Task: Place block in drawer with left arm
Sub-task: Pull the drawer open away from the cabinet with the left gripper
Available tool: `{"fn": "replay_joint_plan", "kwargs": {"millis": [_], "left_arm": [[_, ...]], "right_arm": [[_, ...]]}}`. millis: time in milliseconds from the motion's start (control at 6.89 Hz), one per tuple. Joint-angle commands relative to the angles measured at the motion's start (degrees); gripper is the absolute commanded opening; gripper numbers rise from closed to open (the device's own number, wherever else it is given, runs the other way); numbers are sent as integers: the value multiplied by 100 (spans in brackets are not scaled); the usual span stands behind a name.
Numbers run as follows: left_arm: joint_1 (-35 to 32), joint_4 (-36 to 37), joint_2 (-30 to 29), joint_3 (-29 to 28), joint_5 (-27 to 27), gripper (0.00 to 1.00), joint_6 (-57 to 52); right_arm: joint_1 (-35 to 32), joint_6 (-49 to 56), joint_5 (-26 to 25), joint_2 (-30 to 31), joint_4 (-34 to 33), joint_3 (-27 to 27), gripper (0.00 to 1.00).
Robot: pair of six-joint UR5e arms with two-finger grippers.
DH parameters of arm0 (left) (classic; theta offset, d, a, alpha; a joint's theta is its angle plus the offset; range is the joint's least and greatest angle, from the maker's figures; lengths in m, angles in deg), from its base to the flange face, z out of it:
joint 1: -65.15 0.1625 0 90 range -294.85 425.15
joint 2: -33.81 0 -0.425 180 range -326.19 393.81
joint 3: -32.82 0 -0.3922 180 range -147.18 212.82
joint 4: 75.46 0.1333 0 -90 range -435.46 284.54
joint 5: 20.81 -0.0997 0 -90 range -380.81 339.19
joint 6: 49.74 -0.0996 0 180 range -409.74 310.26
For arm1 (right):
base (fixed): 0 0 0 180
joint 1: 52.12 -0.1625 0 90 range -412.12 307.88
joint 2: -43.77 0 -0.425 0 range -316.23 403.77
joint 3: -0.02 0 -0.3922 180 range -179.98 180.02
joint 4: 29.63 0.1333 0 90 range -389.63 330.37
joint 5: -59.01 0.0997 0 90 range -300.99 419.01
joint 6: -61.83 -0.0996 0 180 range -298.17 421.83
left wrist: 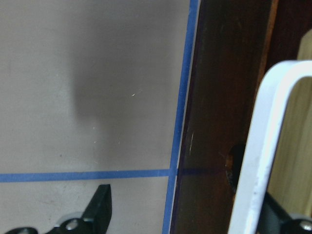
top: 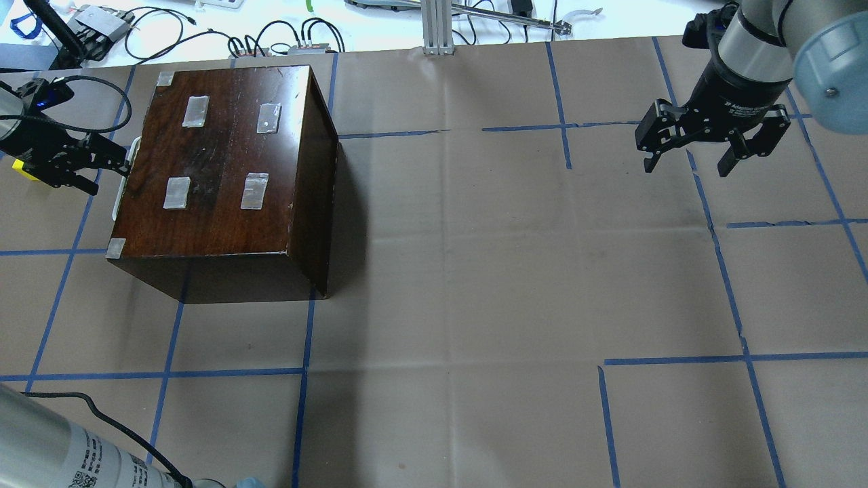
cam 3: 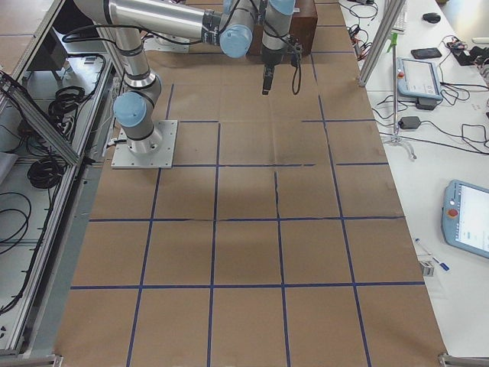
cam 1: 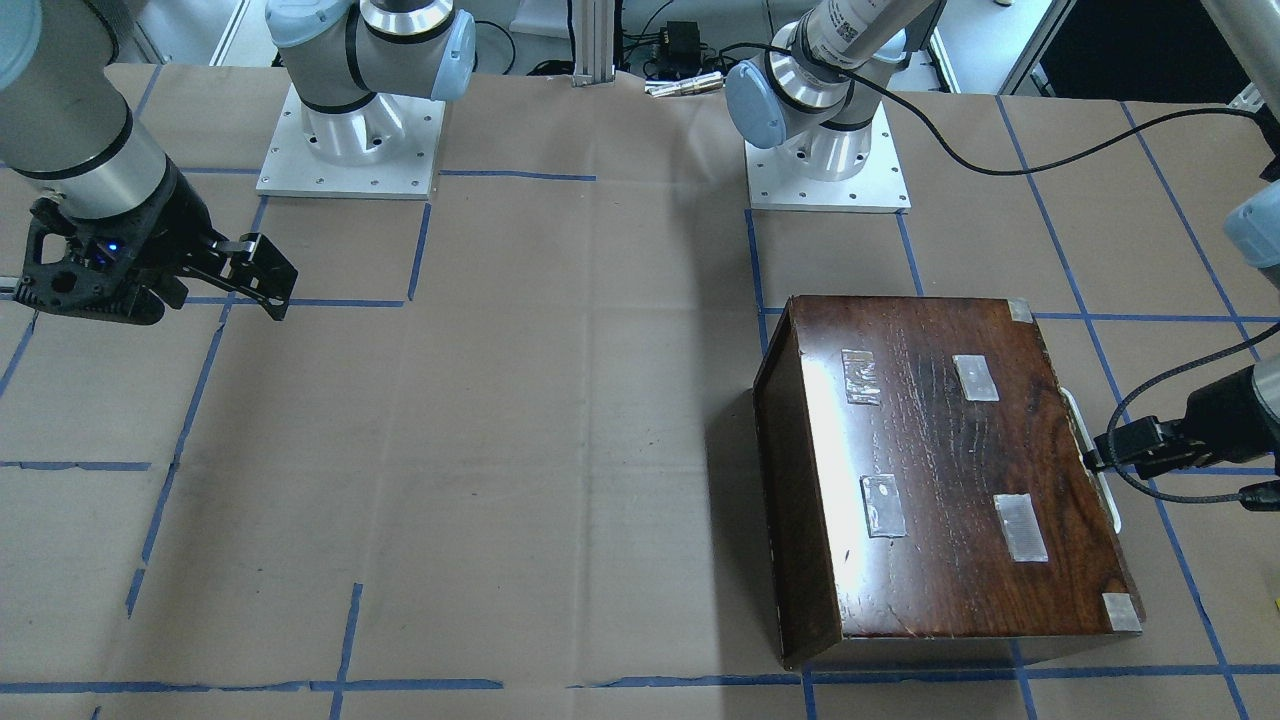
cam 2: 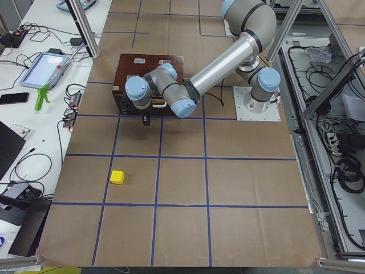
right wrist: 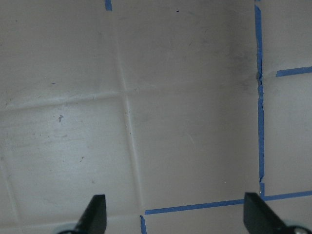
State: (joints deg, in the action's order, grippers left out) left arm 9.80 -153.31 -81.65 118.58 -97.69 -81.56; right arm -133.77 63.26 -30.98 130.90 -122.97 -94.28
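You're working in a robotics lab. Your counter is papered brown and gridded with blue tape, and robot base plates are bolted onto it. Cables and an aluminium post line its 12 o'clock edge, and a teach pendant lies beyond.

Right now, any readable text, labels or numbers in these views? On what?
Nothing reads clearly enough to quote.
White print just above the right tool: blurred, unreadable.
QR label with small print on the left arm: too small to read.
Tape patches on the cabinet: no writing visible.
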Motion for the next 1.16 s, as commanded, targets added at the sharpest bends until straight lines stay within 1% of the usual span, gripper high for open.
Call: {"fn": "replay_joint_plan", "kwargs": {"millis": [0, 726, 1016], "left_arm": [[225, 68, -21, -7, -11, 99, -280], [787, 156, -82, -24, -11, 99, -983], [841, 78, -213, -426, -72, 99, -1089]], "right_arm": [[0, 6, 0, -3, 0, 0, 100], [0, 6, 0, -3, 0, 0, 100], [0, 6, 0, 5, 0, 9, 100]]}}
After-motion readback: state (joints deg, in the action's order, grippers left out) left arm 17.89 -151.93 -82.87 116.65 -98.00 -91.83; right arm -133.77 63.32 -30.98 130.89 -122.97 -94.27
